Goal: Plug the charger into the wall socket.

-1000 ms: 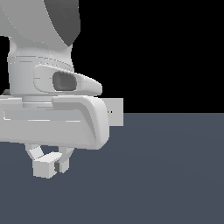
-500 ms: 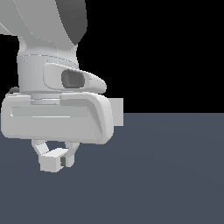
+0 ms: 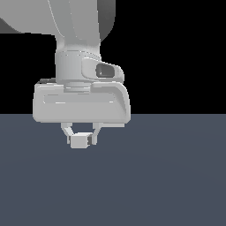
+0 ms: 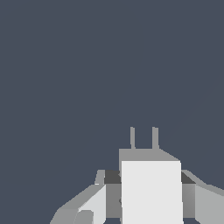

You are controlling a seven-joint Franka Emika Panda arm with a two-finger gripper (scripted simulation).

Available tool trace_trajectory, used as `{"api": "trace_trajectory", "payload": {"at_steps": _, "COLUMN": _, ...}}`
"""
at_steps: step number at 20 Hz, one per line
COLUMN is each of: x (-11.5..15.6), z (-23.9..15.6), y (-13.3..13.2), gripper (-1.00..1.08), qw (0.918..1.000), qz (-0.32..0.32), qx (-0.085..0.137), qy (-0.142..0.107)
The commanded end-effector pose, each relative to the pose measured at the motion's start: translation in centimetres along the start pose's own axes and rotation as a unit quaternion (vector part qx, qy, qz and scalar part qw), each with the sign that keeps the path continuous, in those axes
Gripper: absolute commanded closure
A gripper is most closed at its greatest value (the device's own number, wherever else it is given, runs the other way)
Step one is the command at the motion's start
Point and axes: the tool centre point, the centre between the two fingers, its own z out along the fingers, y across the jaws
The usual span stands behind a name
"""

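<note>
My gripper [image 3: 80,139] is shut on the charger [image 3: 78,142], a small pale block, and holds it just above the dark floor at the exterior view's centre-left. In the wrist view the charger [image 4: 151,192] sits between my fingers [image 4: 98,203], and its two thin prongs [image 4: 132,138] point away from the camera. The wall socket is hidden in the wrist view, and only its lower edge shows under the hand's right end in the exterior view; the broad white hand [image 3: 81,103] covers the horizon where it stood.
A dark grey-blue floor [image 3: 167,176] fills the lower half of the exterior view, under a black background. The wrist view shows only that floor [image 4: 87,65] beyond the prongs.
The arm has moved toward the exterior view's right with the charger still gripped. The small pale plate that showed beside the hand is now covered by it except for its bottom edge.
</note>
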Motion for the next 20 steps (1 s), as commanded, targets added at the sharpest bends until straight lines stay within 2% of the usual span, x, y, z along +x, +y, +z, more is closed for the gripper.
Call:
{"api": "trace_trajectory", "payload": {"at_steps": 1, "x": 1.7, "z": -0.9, "y": 0.9, "gripper": 1.08, "qw": 0.9999, "qz": -0.014, "qx": 0.001, "qy": 0.0}}
{"api": "trace_trajectory", "payload": {"at_steps": 11, "x": 7.9, "z": -3.8, "y": 3.4, "gripper": 1.08, "qw": 0.9981, "qz": -0.062, "qx": 0.005, "qy": 0.0}}
{"api": "trace_trajectory", "payload": {"at_steps": 20, "x": 10.4, "z": -4.9, "y": 4.0, "gripper": 1.08, "qw": 0.9968, "qz": -0.079, "qx": 0.006, "qy": 0.0}}
